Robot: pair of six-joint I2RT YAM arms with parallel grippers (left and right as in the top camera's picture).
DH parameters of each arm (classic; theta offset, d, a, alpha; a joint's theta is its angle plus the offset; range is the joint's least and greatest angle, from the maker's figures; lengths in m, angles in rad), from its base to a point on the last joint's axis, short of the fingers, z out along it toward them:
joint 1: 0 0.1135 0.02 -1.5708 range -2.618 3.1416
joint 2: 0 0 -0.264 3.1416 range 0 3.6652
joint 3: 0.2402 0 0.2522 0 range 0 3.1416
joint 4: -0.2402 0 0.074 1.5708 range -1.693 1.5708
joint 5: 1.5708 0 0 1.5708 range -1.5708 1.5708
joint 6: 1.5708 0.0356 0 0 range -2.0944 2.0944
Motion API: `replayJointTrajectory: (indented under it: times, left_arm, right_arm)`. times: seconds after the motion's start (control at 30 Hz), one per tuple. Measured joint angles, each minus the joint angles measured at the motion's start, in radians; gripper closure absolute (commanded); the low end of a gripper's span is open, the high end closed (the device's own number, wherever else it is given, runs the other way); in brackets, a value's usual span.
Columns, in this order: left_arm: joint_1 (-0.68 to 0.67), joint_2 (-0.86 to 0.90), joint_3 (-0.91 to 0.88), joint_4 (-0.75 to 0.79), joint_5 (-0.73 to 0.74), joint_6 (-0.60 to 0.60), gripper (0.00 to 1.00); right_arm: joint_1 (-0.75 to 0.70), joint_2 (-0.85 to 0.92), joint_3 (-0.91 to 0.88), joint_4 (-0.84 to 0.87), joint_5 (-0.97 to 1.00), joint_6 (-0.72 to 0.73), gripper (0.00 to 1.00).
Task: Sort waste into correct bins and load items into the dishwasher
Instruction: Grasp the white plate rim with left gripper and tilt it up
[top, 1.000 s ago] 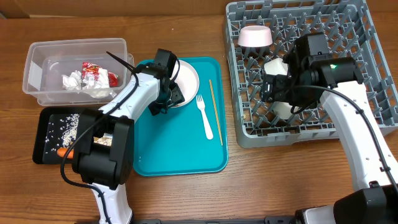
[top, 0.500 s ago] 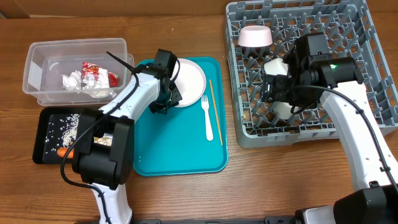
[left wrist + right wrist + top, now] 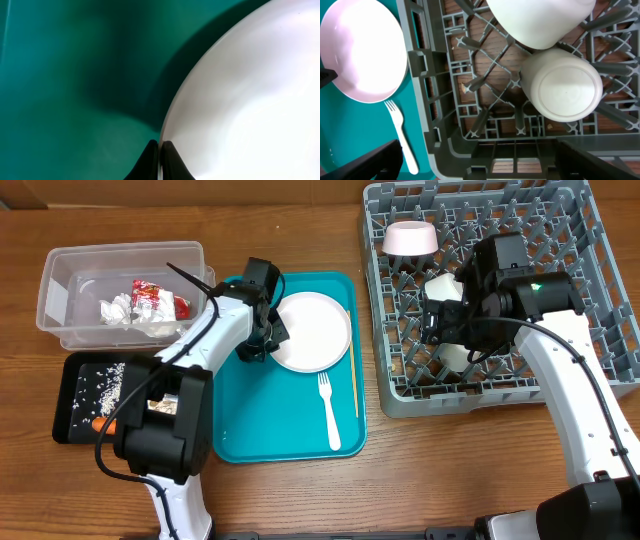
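Plainly, the plate [image 3: 315,332] is the thing in hand: it lies on the upper right part of the teal tray [image 3: 270,420], and the left fingers [image 3: 148,161] are clamped together on its left rim, one above and one below the thin edge. It looks stiff, light and glossy, so it is likely slippery. A pinch at one edge probably lets it droop or swivel once it is raised. A deeper bite on the rim, with the plate kept close to level or turned on edge, seems the safer hold. If it is ceramic and not plastic, a knock on the rack could chip it; the views do not settle which.

The fork [image 3: 328,412] lies just below the plate, and a chopstick [image 3: 353,380] runs along the tray's right edge, just beside the plate's rim.

The tray is smooth and sits on a wooden desk [image 3: 420,470]. The grey rack [image 3: 400,395] stands to the right. Its upper left holds a bowl [image 3: 410,238], and the right fingers [image 3: 365,162] hang wide apart over an upturned cup [image 3: 565,92]. The right rows look free for a plate set upright between pegs.
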Motion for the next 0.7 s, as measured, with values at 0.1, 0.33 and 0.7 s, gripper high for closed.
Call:
replayJointTrajectory:
  times: [0.1,0.33,0.7]
  left_arm:
    - [0.008,0.0,0.0,0.0,0.001,0.0,0.96]
    - [0.013,0.0,0.055,-0.045,-0.002,0.046,0.96]
    - [0.013,-0.103,0.278,-0.24,-0.011,0.14,0.96]
  right_arm:
    - [0.0,0.0,0.0,0.0,0.0,0.0,0.0]
    - [0.0,0.0,0.0,0.0,0.0,0.0,0.0]
    - [0.0,0.0,0.0,0.002,-0.008,0.0,0.0]
